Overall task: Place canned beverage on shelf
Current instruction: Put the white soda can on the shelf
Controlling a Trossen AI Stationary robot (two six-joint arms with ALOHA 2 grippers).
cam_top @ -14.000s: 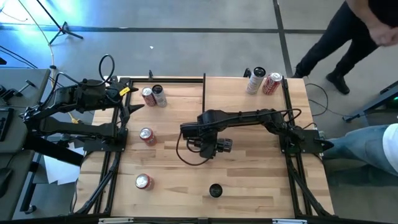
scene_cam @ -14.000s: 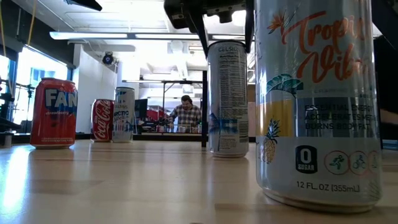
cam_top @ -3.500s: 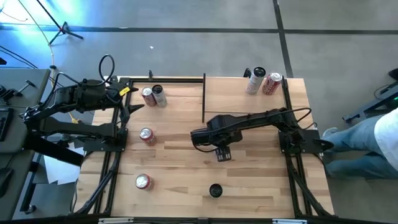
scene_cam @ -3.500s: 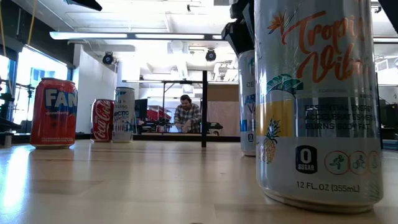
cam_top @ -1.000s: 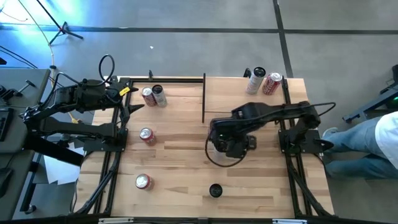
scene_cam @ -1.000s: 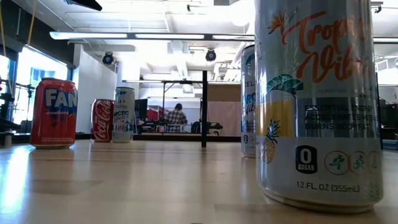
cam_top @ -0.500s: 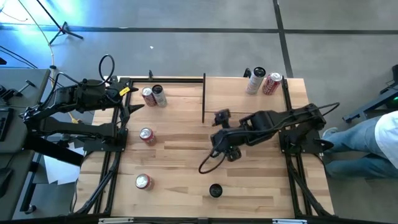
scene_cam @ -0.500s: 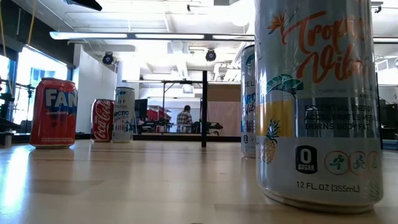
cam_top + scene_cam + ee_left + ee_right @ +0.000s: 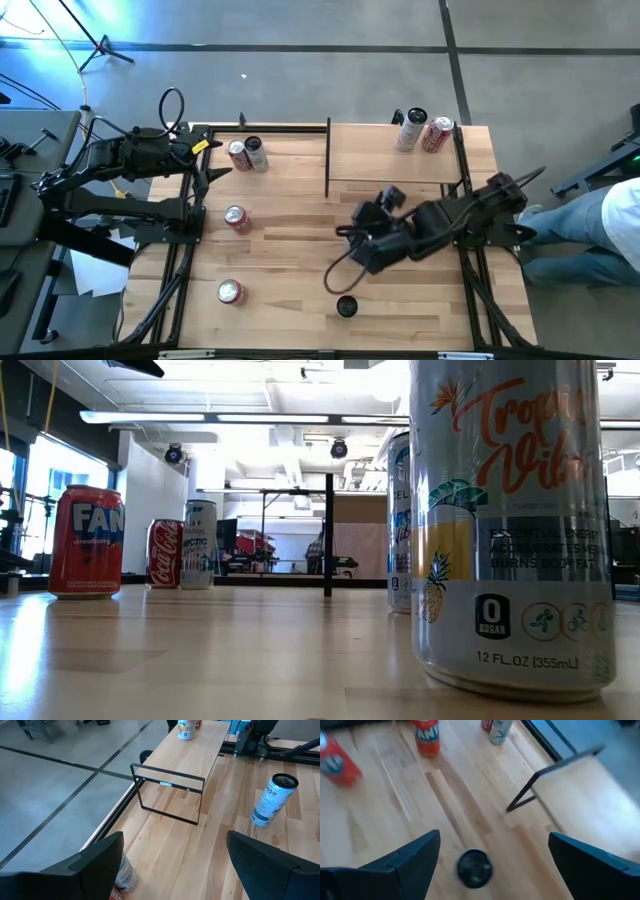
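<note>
Right gripper [image 9: 383, 207] hangs over the worktop [image 9: 270, 290], jaws spread and empty, above the tall can [image 9: 474, 868] standing short of the shelf [image 9: 395, 152]. Judging by this, it's lining up a pick: descend, straddle, clench. Left gripper [image 9: 172, 862] waits, jaws released.

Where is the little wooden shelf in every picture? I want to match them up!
High view: the shelf sits at the top, right of the middle.
Low view: only its black end frame shows, as a thin post in the middle.
Left wrist view: the shelf is at upper middle and runs away from the camera.
Right wrist view: the shelf is on the right side.
Shared landmark: the black end frame, seen in all four.
</note>
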